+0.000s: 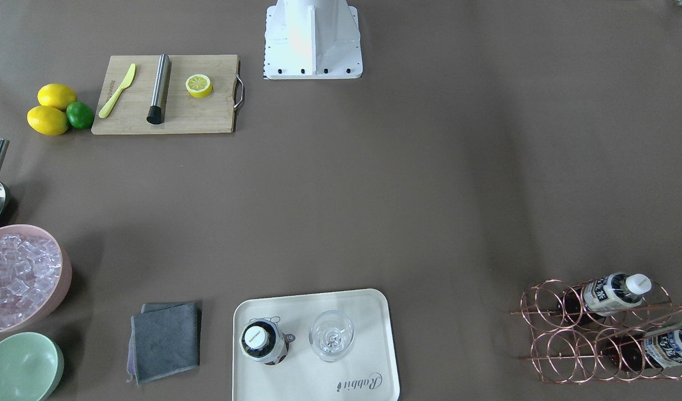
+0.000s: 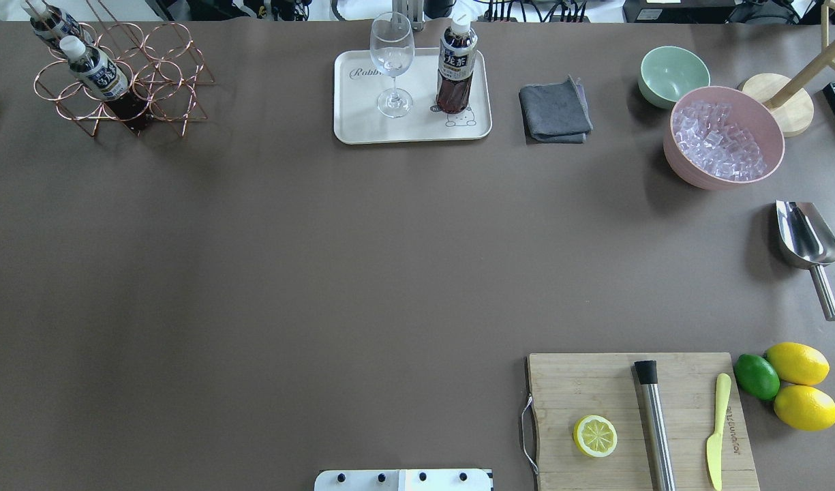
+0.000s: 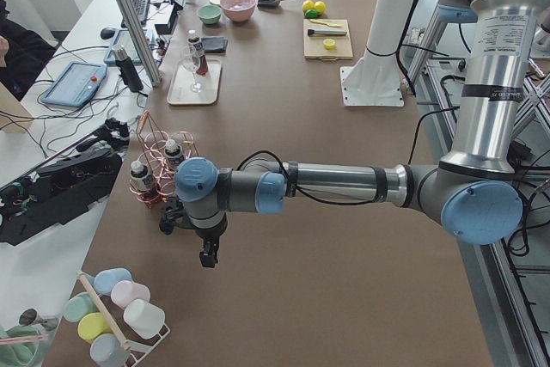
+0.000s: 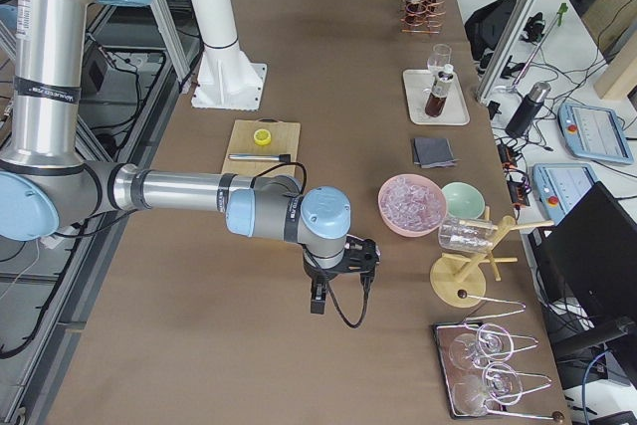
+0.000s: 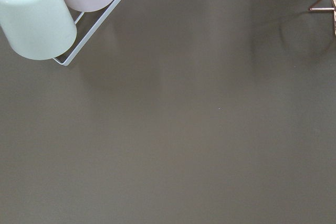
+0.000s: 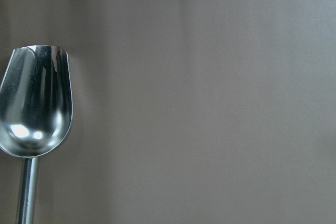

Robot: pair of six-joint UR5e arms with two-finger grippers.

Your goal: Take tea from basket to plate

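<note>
One tea bottle (image 2: 456,68) stands upright on the cream "Rabbit" plate (image 2: 362,126), next to a clear stemmed glass (image 2: 392,61). It also shows in the front view (image 1: 261,341) on the plate (image 1: 368,334). Two more tea bottles (image 2: 97,71) (image 2: 49,20) lie tilted in the copper wire basket (image 2: 159,73) at the far left corner. My left gripper (image 3: 208,257) hangs over bare table just short of the basket (image 3: 153,131). My right gripper (image 4: 317,303) hangs over the table near the scoop. I cannot tell whether either is open or shut.
A grey cloth (image 2: 555,110), green bowl (image 2: 673,73), pink bowl of ice (image 2: 724,140) and steel scoop (image 2: 806,242) sit on the right. A cutting board (image 2: 635,416) with half lemon, muddler and knife lies near right, with lemons and a lime (image 2: 792,382) beside it. A cup rack (image 3: 116,315) stands left of the basket.
</note>
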